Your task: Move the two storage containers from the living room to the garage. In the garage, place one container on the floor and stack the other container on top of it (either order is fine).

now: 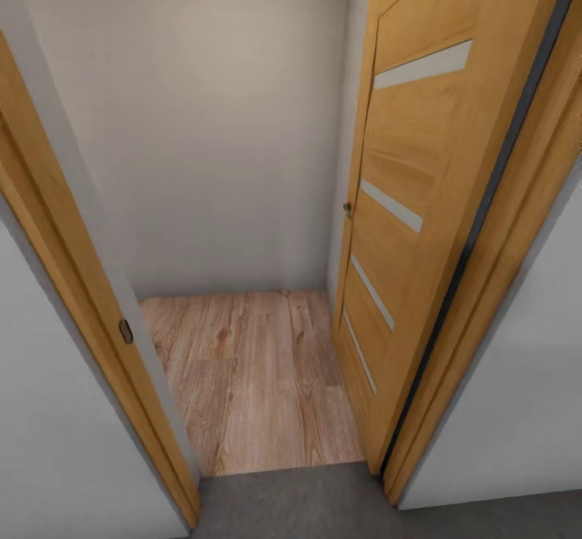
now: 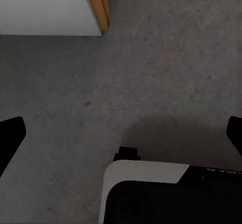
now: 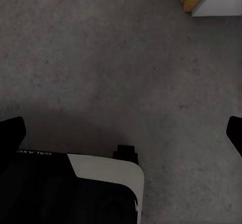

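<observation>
The two storage containers are out of view. I stand on the dark grey concrete floor (image 1: 323,507) of the garage, facing an open doorway. Beyond the threshold lies light wood plank flooring (image 1: 250,377) ending at a plain pale wall (image 1: 202,135). My left gripper (image 2: 121,133) hangs open above the concrete, its dark fingers (image 2: 10,136) far apart with nothing between them. Over the same floor my right gripper (image 3: 121,133) is open too, fingers (image 3: 11,133) spread and empty.
The orange-brown door (image 1: 412,224) with frosted stripes stands swung open at the right of the passage. A wooden door frame (image 1: 89,329) bounds the left side, and its foot (image 2: 98,5) shows near my left arm. My white and black base (image 2: 151,194) sits below the grippers.
</observation>
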Robot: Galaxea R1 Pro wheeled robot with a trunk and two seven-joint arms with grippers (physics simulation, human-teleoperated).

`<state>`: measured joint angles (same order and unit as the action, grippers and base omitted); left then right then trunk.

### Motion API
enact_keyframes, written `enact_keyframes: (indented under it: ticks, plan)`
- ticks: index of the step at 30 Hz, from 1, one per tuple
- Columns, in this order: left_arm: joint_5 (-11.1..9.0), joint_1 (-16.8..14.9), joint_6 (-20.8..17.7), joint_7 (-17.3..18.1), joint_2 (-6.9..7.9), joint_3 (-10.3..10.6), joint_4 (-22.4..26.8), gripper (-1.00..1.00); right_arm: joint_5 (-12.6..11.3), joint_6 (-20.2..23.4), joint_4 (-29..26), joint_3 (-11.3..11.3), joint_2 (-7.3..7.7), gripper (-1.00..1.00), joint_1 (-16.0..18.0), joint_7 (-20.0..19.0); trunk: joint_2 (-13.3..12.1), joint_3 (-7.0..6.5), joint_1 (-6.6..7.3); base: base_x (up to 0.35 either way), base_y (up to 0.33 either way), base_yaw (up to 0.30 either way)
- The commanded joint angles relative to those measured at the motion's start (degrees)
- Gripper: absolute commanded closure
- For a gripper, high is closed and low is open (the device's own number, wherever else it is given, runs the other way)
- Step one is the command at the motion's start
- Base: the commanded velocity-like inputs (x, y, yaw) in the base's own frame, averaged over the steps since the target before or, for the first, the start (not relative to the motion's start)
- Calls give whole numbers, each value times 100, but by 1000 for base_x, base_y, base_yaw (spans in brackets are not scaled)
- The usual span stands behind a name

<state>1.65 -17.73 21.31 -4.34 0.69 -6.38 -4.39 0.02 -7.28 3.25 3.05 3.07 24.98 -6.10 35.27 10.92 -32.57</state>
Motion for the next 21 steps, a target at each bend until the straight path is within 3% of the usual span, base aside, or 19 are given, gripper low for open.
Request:
enact_keyframes:
  ticks: [1,21]
  plan:
    - [20,-11,45,-7,1,-39,-27,-100,-1,-45,27,29,1,-100,13,-14,8,0,-2,0,0,0]
    - [20,-11,57,-15,-16,-39,-27,-100,-2,-45,27,28,1,-100,12,-14,8,-113,-2,0,0,0]
